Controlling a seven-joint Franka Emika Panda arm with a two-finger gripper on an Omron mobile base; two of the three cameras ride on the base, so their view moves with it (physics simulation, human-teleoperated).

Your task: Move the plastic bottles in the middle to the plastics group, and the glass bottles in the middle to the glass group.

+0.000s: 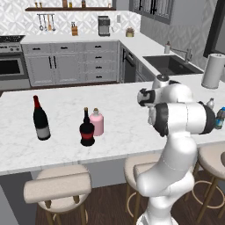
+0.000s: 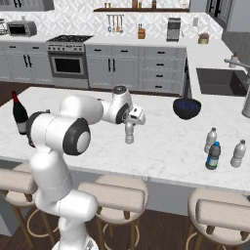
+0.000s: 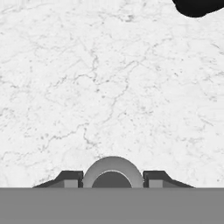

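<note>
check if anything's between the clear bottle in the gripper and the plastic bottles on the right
Nothing visible: bare counter lies between the clear bottle in the gripper and the plastics group. The dark bowl sits farther back, off that line.

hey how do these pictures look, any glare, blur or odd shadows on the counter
Left base view: soft, even light, faint shadows under the wine bottle and the pink bottle. Right base view: no glare on the marble counter, far cabinets slightly soft. Hand view: flat lighting, the gripper closed around a round cap, cut off by the bottom edge.
</note>
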